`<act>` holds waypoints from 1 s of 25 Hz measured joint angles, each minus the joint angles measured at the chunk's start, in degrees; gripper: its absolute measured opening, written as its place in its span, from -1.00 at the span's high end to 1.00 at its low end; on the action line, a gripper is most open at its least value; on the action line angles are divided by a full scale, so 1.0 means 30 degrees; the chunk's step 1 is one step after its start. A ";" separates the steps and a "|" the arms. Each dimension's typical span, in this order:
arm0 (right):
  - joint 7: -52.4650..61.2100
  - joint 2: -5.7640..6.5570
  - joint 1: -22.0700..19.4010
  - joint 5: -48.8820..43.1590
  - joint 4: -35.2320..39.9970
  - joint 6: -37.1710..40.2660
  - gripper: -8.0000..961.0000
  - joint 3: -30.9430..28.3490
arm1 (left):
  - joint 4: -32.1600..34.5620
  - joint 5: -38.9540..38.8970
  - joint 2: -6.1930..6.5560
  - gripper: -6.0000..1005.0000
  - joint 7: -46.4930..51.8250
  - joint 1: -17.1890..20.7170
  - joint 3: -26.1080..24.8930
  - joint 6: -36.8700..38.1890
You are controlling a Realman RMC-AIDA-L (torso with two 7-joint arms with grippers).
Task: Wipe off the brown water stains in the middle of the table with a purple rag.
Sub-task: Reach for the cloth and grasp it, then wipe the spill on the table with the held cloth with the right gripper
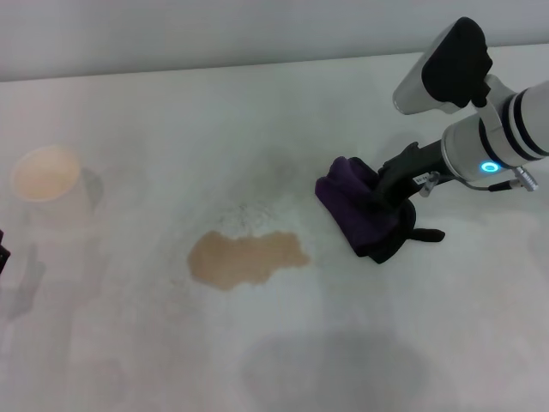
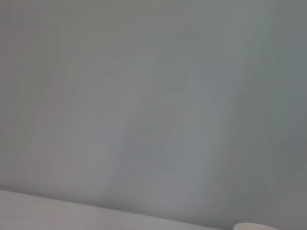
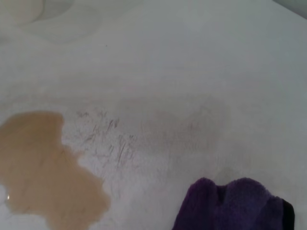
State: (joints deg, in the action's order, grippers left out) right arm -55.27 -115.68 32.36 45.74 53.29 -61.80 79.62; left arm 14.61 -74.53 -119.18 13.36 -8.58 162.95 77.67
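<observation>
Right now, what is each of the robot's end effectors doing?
Right end effector: closing on the purple rag, beside the brown water stains.
Left end effector: out of sight at the table's left edge.

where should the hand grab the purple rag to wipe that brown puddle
Probably by the raised bunched hump on the purple rag, from above on its right side, where the right hand already sits. That leaves its left edge free to lead toward the brown water stains.

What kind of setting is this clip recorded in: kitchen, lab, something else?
Most likely a staged test bench, not a lived-in room: a plain white table against a bare wall, holding only a brown puddle, a paper cup and a purple rag at the right gripper.
</observation>
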 joint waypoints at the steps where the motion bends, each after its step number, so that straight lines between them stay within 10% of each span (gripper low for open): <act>1: 0.0017 -0.0005 0.0008 0.0001 -0.0004 0.0086 -0.02 0.0001 | -0.0010 0.0001 0.0000 -0.78 0.0000 0.0005 0.0000 0.0001; 11: 0.0496 0.0020 0.0018 -0.0004 -0.0171 0.0560 0.56 0.0526 | -0.0260 0.0000 0.0000 -0.78 0.0001 -0.0013 0.0000 0.0255; 25: -0.0591 -0.0021 0.0278 0.0799 0.0440 -0.1152 0.82 0.0848 | -0.0273 0.0037 -0.0001 -0.78 0.0000 -0.0095 0.0000 0.0430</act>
State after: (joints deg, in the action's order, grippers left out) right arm -57.04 -115.74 33.19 48.14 54.62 -65.25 82.17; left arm 13.80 -74.42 -119.18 13.36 -8.86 162.95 78.96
